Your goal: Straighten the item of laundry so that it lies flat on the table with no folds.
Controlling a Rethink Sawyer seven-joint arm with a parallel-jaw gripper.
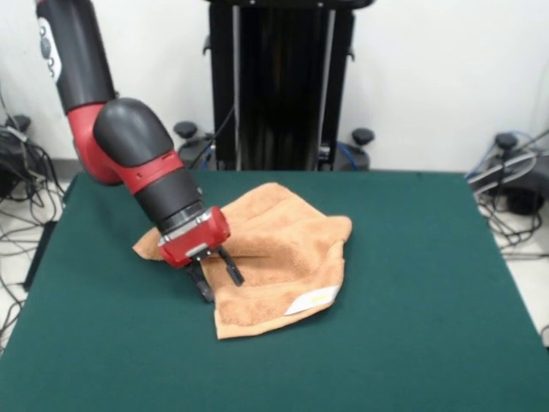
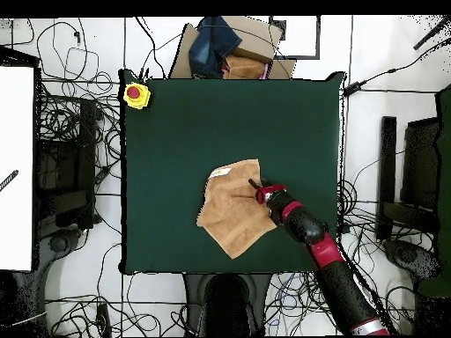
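The item of laundry (image 1: pixel 283 249) is a peach-orange towel lying rumpled near the middle of the table (image 1: pixel 412 300), with a layer folded over itself and a crease across it. Its white label (image 1: pixel 309 300) shows near the front edge. My gripper (image 1: pixel 219 283) is down at the towel's left edge, tilted, with its black fingers apart and open and their tips at the cloth. From overhead, the gripper (image 2: pixel 255 186) is at the right side of the towel (image 2: pixel 231 209) on the green table (image 2: pixel 194 114).
A yellow box with a red button (image 2: pixel 136 94) sits on one table corner. A cardboard box with dark cloth (image 2: pixel 231 46) stands just beyond the table's top edge in the overhead view. Cables lie on the floor all around.
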